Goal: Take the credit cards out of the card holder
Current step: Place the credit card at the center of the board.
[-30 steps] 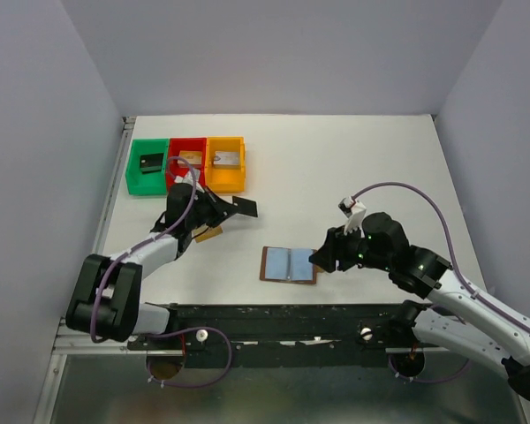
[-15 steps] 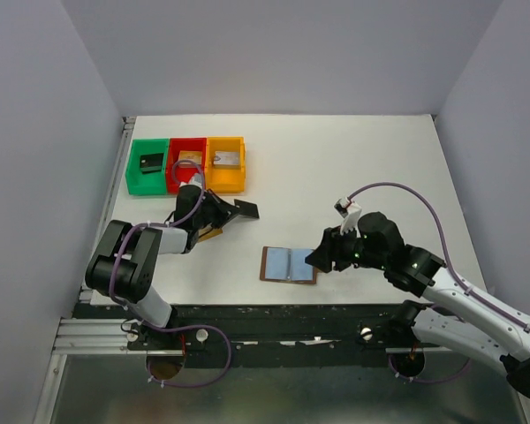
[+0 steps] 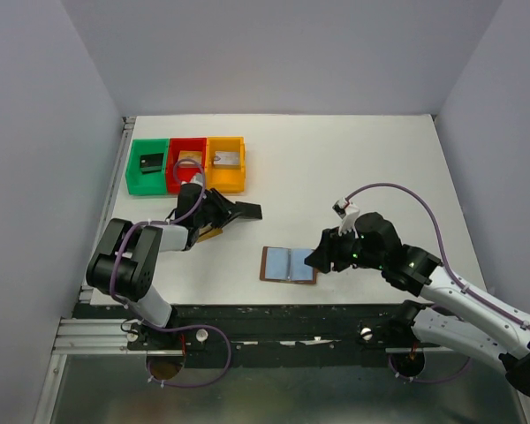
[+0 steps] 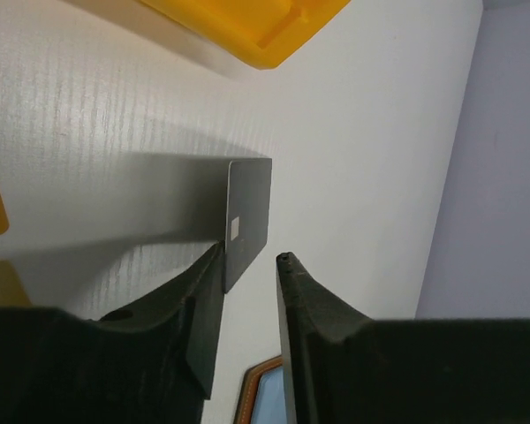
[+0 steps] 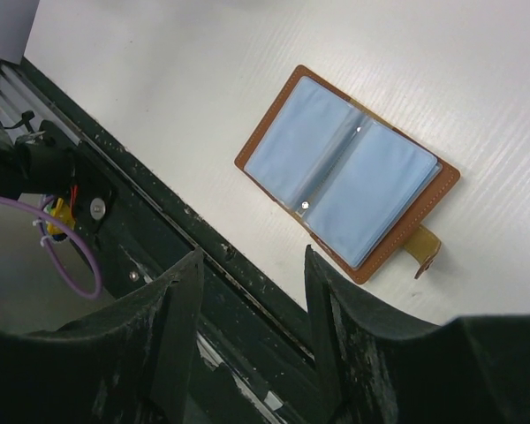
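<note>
The left hand point(image 4: 250, 258) stands slightly parted around a dark credit card point(image 4: 249, 216), which touches one finger only, low over the surface point(image 4: 353, 132) near the orange bin point(image 4: 247, 22) (apparently a drop-off spot). The card holder point(image 5: 349, 181) lies open and flat beneath the right hand point(image 5: 253, 256), whose fingers are apart and empty, likely poised for another card.

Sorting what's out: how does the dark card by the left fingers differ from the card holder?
The dark card is grey with a small white patch; the card holder is brown with pale blue pockets. The dark card is one small thin sheet; the card holder is larger and spread open. The dark card is at the left fingers; the card holder lies elsewhere. Both are rectangular.
</note>
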You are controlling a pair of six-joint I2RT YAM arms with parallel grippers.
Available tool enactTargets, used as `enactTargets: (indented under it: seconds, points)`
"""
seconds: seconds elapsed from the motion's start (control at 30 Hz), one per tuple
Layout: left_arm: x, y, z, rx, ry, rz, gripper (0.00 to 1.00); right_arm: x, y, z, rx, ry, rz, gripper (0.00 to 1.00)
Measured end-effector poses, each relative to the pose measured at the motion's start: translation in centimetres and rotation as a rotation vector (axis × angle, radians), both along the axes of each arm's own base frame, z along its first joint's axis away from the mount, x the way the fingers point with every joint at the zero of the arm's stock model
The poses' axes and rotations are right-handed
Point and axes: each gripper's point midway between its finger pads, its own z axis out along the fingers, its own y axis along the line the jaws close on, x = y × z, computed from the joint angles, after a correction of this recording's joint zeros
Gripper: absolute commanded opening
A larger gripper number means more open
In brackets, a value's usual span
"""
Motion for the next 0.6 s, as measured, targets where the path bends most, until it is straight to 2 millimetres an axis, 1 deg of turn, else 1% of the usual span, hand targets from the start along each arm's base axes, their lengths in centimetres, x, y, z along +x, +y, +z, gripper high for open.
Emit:
enactTargets:
  seconds: [0.17,0.2,0.27,0.3,0.33,0.43,0.53,0.6]
  points:
    - [-0.3,0.5,-0.3,0.035,0.027,0.006,0.60,0.0,-0.1,-0.2,-0.004,0.003,0.000,0.58]
    - [-0.4,0.6,-0.4,0.043,0.034,0.011,0.71,0.0,-0.1,-0.2,-0.004,0.003,0.000,0.58]
    - [-0.6,1.2,-0.4,0.070,0.045,0.026,0.86,-0.1,-0.1,-0.3,-0.005,0.004,0.000,0.58]
    - [-0.7,1.3,-0.2,0.074,0.046,0.031,0.96,-0.1,-0.1,-0.3,-0.007,0.006,0.000,0.58]
    - [-0.8,1.7,0.2,0.091,0.040,0.044,0.99,0.0,-0.1,-0.4,-0.009,0.007,-0.001,0.59]
    - [-1.0,2.5,2.0,0.120,0.005,0.079,0.99,0.1,-0.2,-0.7,-0.017,0.013,-0.014,0.59]
    - [-1.4,3.8,4.2,0.172,-0.044,0.119,0.99,0.3,-0.4,-1.3,-0.024,0.027,-0.043,0.61]
    - [-1.8,4.3,5.0,0.210,-0.059,0.132,0.99,0.5,-0.5,-1.9,-0.028,0.033,-0.058,0.61]
